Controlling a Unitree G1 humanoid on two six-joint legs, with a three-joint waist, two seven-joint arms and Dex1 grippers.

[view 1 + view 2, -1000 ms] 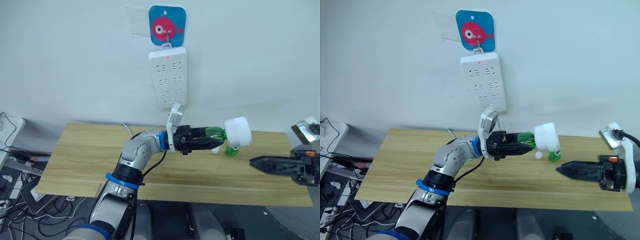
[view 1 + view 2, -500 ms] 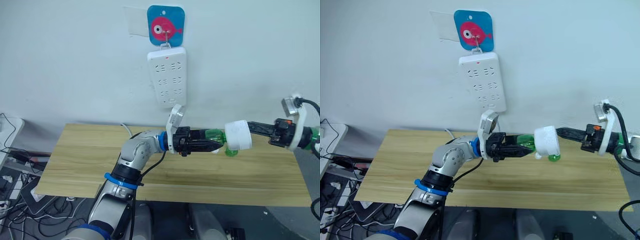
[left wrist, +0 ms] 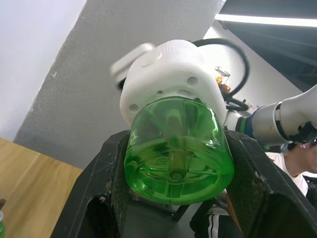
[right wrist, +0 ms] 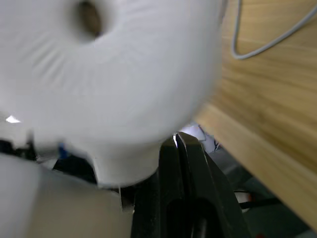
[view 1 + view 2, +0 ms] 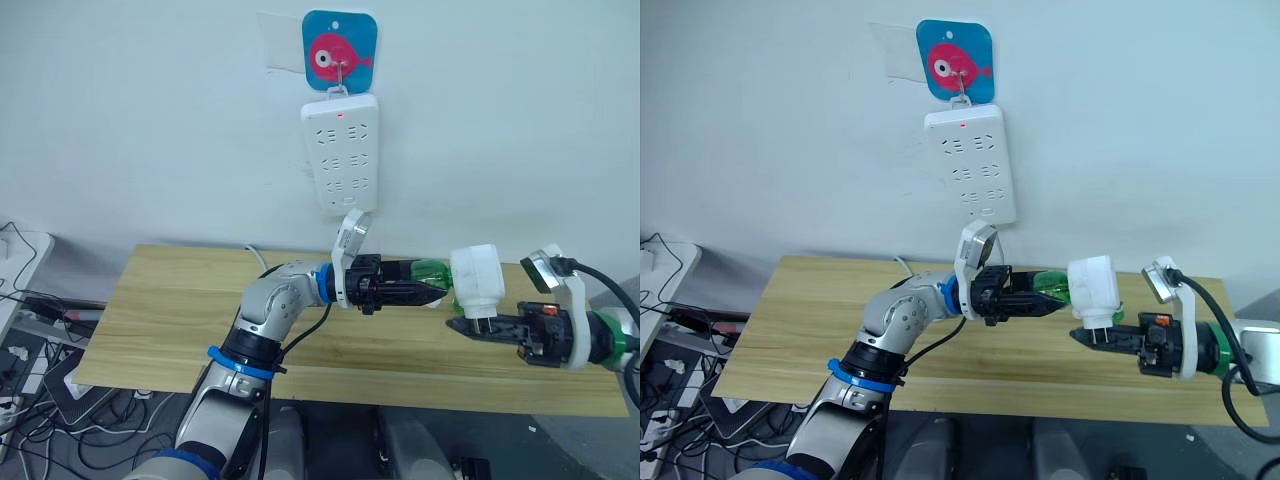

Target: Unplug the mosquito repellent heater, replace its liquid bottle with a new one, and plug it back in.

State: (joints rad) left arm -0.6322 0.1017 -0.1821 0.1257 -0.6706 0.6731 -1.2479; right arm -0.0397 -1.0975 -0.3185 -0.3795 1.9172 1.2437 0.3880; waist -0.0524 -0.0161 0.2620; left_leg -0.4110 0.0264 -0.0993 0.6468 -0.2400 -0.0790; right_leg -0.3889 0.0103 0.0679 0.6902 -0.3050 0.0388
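The mosquito repellent heater (image 5: 474, 279) is hanging in the air above the wooden table (image 5: 150, 310), with its two plug prongs pointing downward. Its liquid bottle (image 5: 432, 270), translucent green, is still screwed into the heater's side and sticking out horizontally toward the robot's left. The left gripper (image 5: 437, 290) is pinching this bottle between its two black fingers, holding bottle and heater together off the tabletop; in the left wrist view the bottle's round green base (image 3: 178, 151) is sitting squeezed between the two fingers (image 3: 106, 183), with the white heater body (image 3: 171, 74) just beyond it.

The right gripper (image 5: 452, 325) is reaching in from the robot's right, its fingers pressed together into a point, with the tip sitting just under the heater beside the prongs. In the right wrist view the joined fingers (image 4: 185, 163) are lying right against the heater's rounded white shell (image 4: 109, 64).

A small patch of green behind the heater may be the new one, but it is too hidden to tell.

On the wall above, a white multi-socket power strip (image 5: 341, 152) is hanging from a hook on a blue fish-patterned plaque (image 5: 339, 53), a small red light glowing near its top. A pale cable (image 4: 270, 34) is lying on the table.
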